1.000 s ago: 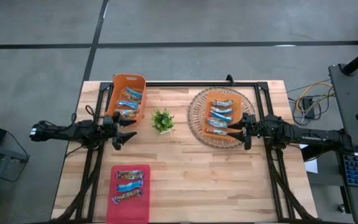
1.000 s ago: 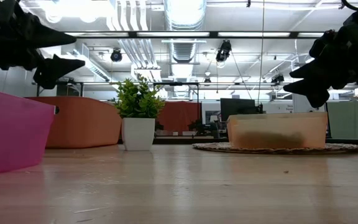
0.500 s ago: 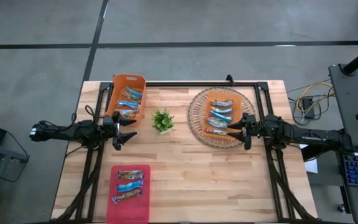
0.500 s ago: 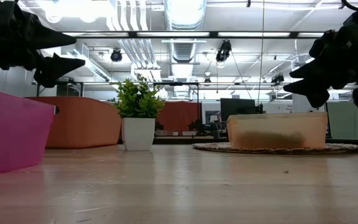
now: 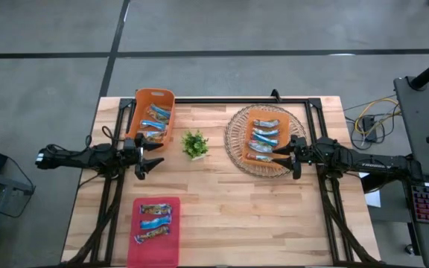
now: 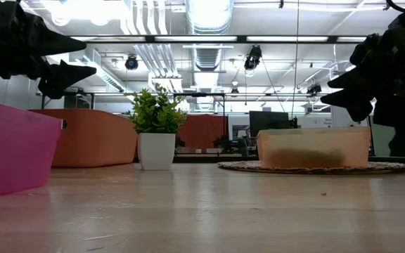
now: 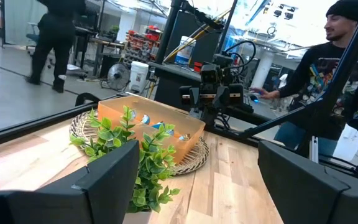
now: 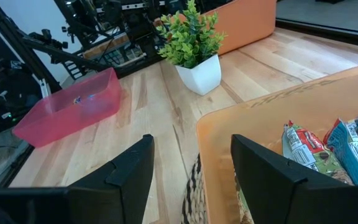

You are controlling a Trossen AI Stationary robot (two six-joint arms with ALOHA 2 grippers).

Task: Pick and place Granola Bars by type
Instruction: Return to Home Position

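Granola bars lie in three containers. Several silver-blue ones are in the orange bin (image 5: 153, 115) at the far left. Several more are in the orange tray (image 5: 265, 138) on a round wicker mat (image 5: 237, 141); these also show in the right wrist view (image 8: 328, 146). Three bars (image 5: 155, 219) lie in the pink bin (image 5: 155, 249) at the near edge. My left gripper (image 5: 155, 155) hovers open just near of the orange bin, pointing level toward the plant. My right gripper (image 5: 275, 159) hovers open over the tray's near right corner, with nothing between its fingers.
A small green plant in a white pot (image 5: 194, 144) stands between the two grippers. A black frame (image 5: 274, 98) runs along the table's far edge and down both sides. Bare wood (image 5: 259, 216) fills the near middle and right. People stand beyond the table (image 7: 328, 68).
Both arms have kept still. In the low view a dark figure has come in at the picture's right edge, behind the table.
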